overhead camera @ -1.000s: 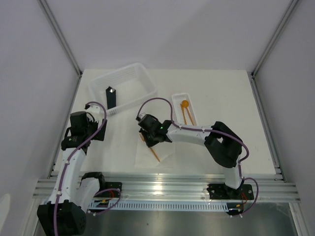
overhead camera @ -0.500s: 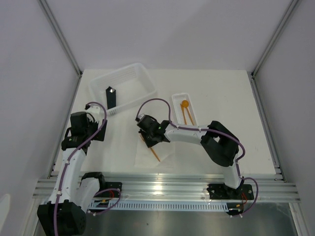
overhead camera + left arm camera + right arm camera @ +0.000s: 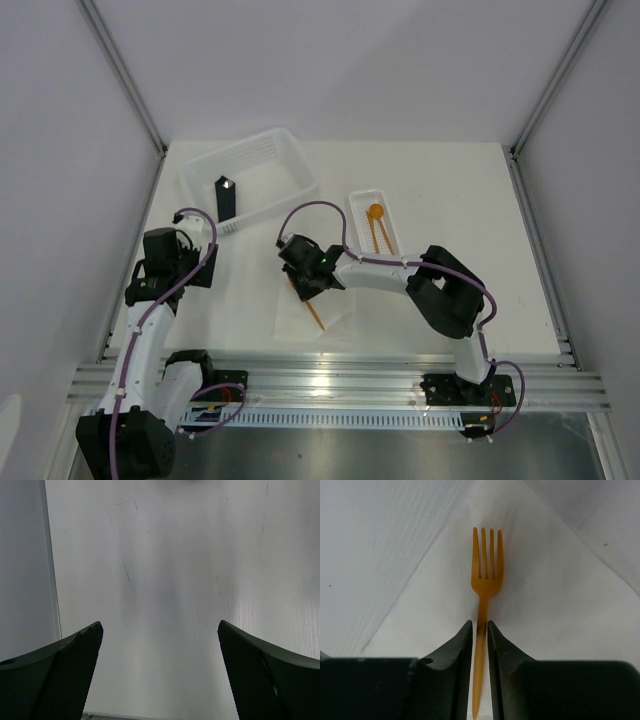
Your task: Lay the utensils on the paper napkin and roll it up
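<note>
Arms: two, bolted at the near edge of the table (image 3: 450, 200). The left one is folded up at the left side. The right one reaches left across the near middle.
Utensils: three orange pieces in all: one fork, one spoon and one knife.
Fork (image 3: 486, 575): one, lying flat on the napkin. Its four tines point away from the right gripper and its handle runs back between the jaws.
Spoon (image 3: 375, 211): one, in the tray, with its round bowl at the far end.
Knife (image 3: 389, 240): one, a thin orange strip beside the spoon's handle in the same tray. It is too small to make out the blade.
Napkin (image 3: 340, 316): one white sheet, spread on the table at the near middle. It is faintly creased, and one corner points away in the right wrist view.
Tray (image 3: 357, 200): one, narrow and white, right of the basket and farther back than the napkin, apart from both.
Basket (image 3: 265, 175): one, large, white and slotted, at the far left, set at an angle.
Block (image 3: 227, 197): one, black and upright, inside the basket at its near left part.
Right gripper (image 3: 480, 630): low over the napkin, jaws nearly together on either side of the fork's handle. I cannot tell whether they pinch it or only flank it.
Left gripper (image 3: 160, 630): fingers spread wide with nothing between them, over bare table at the left, well apart from the napkin.
</note>
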{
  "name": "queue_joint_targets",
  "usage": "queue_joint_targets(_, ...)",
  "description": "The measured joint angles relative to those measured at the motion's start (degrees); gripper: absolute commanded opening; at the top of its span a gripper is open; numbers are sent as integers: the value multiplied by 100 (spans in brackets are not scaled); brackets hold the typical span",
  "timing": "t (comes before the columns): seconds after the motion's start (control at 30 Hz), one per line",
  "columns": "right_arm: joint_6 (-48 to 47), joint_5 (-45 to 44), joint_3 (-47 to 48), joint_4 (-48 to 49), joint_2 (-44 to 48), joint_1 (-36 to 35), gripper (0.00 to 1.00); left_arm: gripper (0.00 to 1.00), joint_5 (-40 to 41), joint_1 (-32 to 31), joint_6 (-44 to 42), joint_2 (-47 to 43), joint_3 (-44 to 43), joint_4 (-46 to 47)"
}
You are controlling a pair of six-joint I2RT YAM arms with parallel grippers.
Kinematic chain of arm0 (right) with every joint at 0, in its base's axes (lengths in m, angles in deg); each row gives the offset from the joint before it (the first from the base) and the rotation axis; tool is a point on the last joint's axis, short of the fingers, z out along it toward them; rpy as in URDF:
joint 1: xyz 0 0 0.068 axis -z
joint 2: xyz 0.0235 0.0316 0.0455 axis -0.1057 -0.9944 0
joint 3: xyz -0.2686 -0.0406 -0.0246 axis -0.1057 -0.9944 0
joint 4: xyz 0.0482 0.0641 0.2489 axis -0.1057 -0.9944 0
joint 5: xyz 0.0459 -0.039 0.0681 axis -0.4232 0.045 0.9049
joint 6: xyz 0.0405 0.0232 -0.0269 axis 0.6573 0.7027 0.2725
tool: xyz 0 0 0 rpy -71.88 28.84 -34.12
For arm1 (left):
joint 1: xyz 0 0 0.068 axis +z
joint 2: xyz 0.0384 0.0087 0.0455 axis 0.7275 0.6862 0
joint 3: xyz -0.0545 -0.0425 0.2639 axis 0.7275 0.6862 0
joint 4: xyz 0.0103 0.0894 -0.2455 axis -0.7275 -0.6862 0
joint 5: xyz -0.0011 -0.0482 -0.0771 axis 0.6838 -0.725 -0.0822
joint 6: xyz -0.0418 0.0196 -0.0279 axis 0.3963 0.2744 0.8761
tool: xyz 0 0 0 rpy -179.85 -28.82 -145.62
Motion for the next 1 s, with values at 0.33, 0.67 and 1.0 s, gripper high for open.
queue_joint_targets(0.33,-107,-4,319,-245,-98,0,33,100,0,0,0,2,4,0)
queue_joint_targets(0.67,-481,-201,857,-638,367,219,37,100,0,0,0,4,4,-2)
queue_joint_targets(1.0,-586,-319,601,-603,1296,2621,35,99,577,0,-109,-72,304,247)
